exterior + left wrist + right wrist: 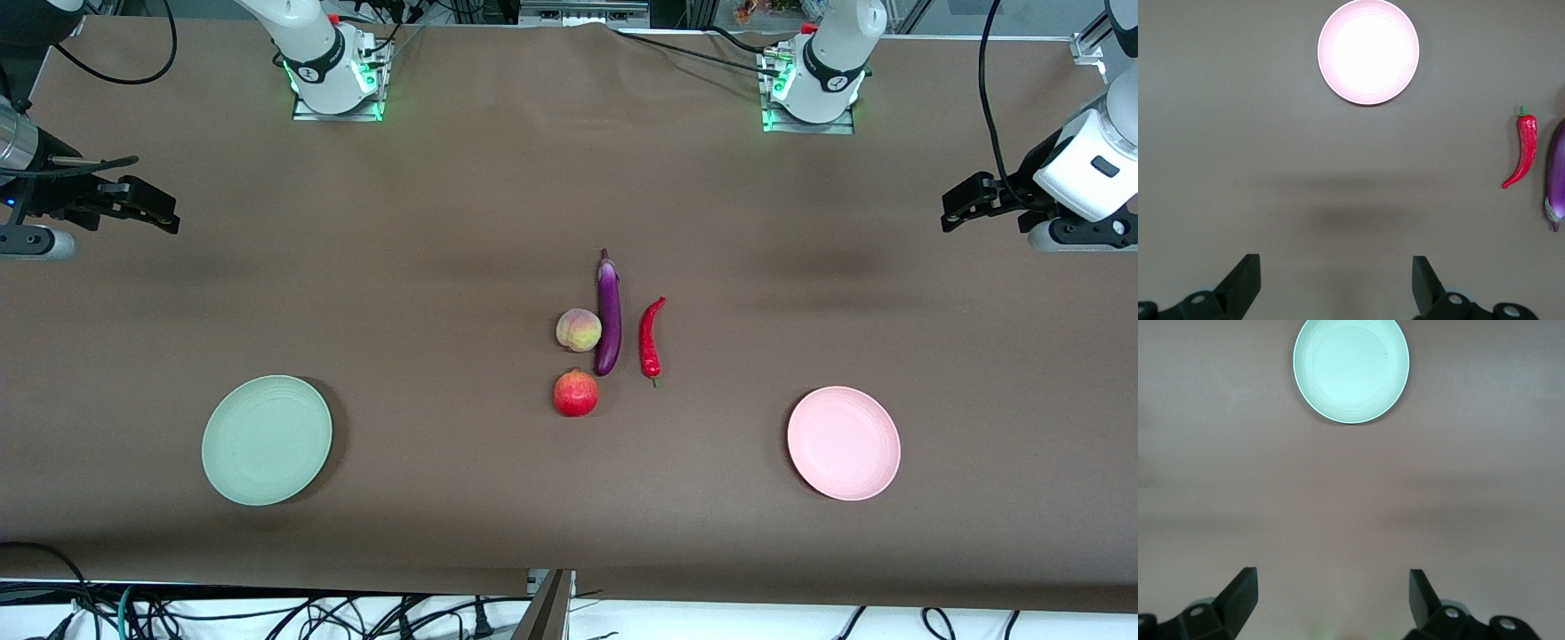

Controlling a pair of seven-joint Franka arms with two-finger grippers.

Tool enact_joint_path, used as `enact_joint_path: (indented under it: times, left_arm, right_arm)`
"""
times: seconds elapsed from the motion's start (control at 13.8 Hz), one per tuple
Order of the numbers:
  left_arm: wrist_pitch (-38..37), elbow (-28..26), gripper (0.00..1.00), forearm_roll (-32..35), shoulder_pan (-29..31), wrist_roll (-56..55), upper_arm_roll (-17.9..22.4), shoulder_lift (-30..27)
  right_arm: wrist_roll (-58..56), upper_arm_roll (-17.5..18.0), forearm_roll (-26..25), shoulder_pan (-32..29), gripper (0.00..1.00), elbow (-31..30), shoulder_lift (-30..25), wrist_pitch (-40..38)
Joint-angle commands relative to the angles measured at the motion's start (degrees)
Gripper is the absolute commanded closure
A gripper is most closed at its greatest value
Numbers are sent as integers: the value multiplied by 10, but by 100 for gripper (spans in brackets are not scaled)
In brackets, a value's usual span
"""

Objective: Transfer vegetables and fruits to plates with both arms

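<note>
The left gripper (956, 206) hangs with its fingers spread wide and empty over bare brown table (444, 222) at the left arm's end, and that arm waits. In its wrist view the pink plate (1368, 52) lies ahead of the parted fingertips (1245, 280), well apart from them, with the red chili pepper (1522, 151) and the purple eggplant (1557, 180) off to one side near each other. The right gripper (156, 213) also hangs wide and empty, over the table at the right arm's end, with the mint green plate (1351, 370) well ahead of it. Midway between the two grippers, the peach (579, 330) touches the eggplant, and the pomegranate (576, 393) sits just beside the eggplant's rounded tip.
</note>
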Motion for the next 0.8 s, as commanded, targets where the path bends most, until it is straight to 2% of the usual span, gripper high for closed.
enact_joint_path:
  times: [0.0,0.72]
  left_arm:
    - [-13,16,0,3,4,11,-4,5]
    - [-13,16,0,3,3,11,-5,5]
  right_arm:
    - [1,5,-2,-3,0,11,4,-2]
    - [2,5,-4,-3,0,12,4,2]
